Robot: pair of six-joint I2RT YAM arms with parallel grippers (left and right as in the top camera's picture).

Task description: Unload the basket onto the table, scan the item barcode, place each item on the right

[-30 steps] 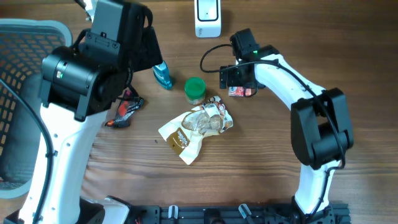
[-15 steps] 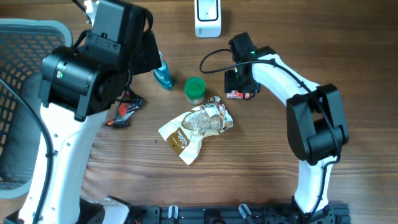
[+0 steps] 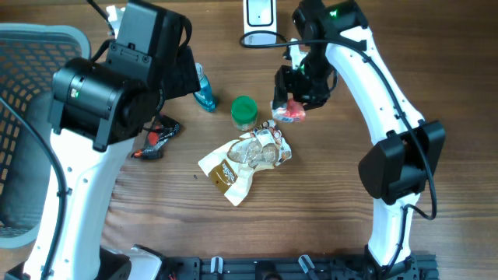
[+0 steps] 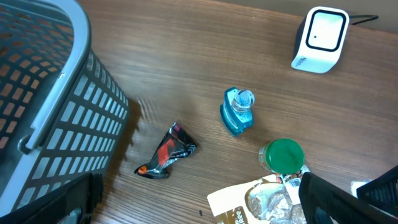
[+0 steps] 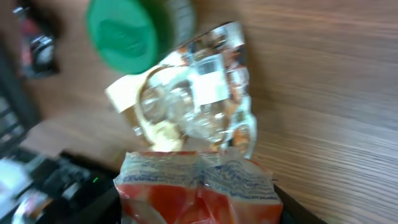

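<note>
My right gripper point(image 3: 294, 99) is shut on a red and white snack packet point(image 3: 291, 111) and holds it above the table, to the right of the green-lidded jar. In the right wrist view the red and white snack packet point(image 5: 198, 188) fills the space between the jaws, its printed back facing the camera. The white barcode scanner point(image 3: 259, 20) stands at the back edge of the table, left of the right arm. My left gripper point(image 4: 199, 202) hangs open high above the table with nothing between its fingers.
A green-lidded jar point(image 3: 243, 111), a clear and brown crumpled bag point(image 3: 244, 159), a small blue bottle point(image 3: 204, 94) and a dark red wrapper point(image 3: 156, 139) lie mid-table. A grey mesh basket point(image 3: 19, 132) stands at the left edge.
My right gripper has shut on the red and white packet and lifted it off the table. The left arm has not moved.
</note>
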